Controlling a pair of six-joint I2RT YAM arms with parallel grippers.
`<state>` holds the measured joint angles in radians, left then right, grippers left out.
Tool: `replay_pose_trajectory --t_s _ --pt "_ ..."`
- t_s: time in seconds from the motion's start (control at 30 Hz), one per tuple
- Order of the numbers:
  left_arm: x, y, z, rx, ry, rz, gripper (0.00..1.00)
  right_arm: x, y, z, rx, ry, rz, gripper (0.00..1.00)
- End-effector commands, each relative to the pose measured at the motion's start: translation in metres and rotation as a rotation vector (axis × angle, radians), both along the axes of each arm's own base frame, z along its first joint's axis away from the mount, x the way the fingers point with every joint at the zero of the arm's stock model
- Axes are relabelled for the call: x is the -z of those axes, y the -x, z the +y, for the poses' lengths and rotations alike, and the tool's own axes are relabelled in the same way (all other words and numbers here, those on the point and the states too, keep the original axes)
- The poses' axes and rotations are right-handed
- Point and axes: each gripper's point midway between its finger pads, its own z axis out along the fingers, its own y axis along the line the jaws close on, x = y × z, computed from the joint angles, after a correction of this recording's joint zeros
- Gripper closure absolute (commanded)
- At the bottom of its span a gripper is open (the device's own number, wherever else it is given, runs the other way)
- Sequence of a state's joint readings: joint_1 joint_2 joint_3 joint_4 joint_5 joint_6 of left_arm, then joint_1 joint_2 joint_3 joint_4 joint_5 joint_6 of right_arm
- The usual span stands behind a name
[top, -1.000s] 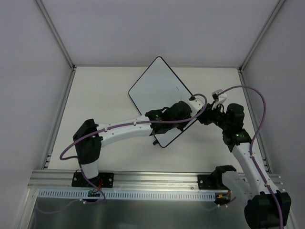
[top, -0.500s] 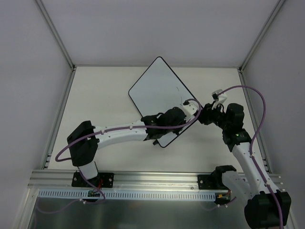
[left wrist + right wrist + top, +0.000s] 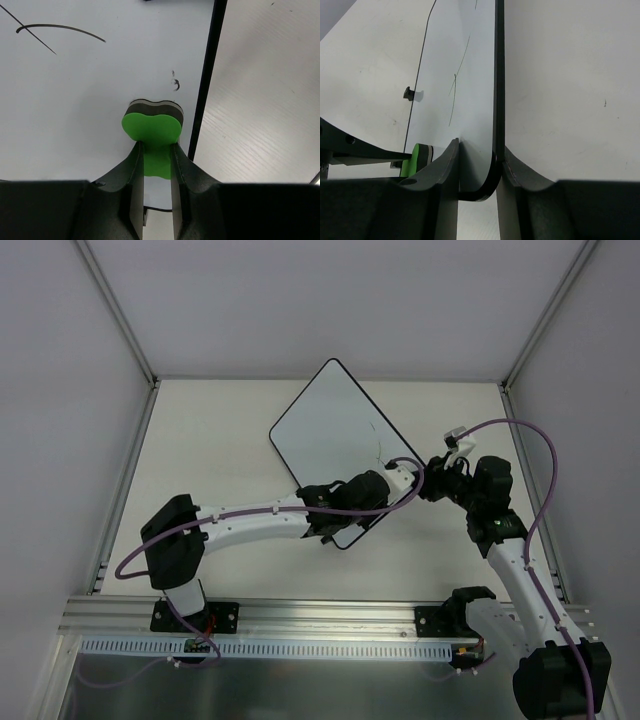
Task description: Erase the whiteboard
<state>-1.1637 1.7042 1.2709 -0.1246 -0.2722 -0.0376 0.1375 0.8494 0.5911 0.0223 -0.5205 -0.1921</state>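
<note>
Two arms work together on the large white rectangular whiteboard with a thin black frame (image 3: 335, 435), which lies near the middle of the pale table (image 3: 220, 430), turned like a diamond. The right gripper (image 3: 479, 150) is closed on the rounded corner at the right side of the whiteboard and steadies it. The left gripper (image 3: 156, 150) is closed tightly on a green, heart-shaped foam eraser with a dark felt layer (image 3: 152, 125), pressed on the whiteboard just inside its right frame edge.

I judge that the wiping step is in progress and not finished: a curved black stroke (image 3: 60, 30) and some small black marks (image 3: 175, 85) lie on the whiteboard beyond the eraser, and the right wrist view shows thin lines (image 3: 457, 80). The next move probably calls for pushing the eraser forward over these marks with steady pressure, while the right gripper keeps its hold.

Compared with one second ago, the left gripper has drawn back a little toward the near corner of the whiteboard; the whiteboard and the right gripper have not moved.
</note>
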Motion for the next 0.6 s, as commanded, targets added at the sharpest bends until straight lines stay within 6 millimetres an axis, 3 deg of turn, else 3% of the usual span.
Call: replay_pose_trajectory --t_s 0.0,0.03,0.23,0.57 --pt "0.007 -0.006 -0.011 0.027 -0.041 0.01 1.0 0.034 0.021 0.009 -0.154 0.151 0.018 1.0" --pt "-0.006 -0.008 -0.02 0.033 -0.01 0.001 1.0 0.034 0.021 0.009 -0.154 0.151 0.018 1.0" --pt "-0.031 -0.017 -0.039 0.081 0.007 -0.058 1.0 0.033 0.02 0.009 -0.15 0.153 0.016 1.0" --pt "-0.029 -0.015 -0.051 0.104 0.021 -0.032 1.0 0.034 0.019 0.008 -0.149 0.155 0.018 1.0"
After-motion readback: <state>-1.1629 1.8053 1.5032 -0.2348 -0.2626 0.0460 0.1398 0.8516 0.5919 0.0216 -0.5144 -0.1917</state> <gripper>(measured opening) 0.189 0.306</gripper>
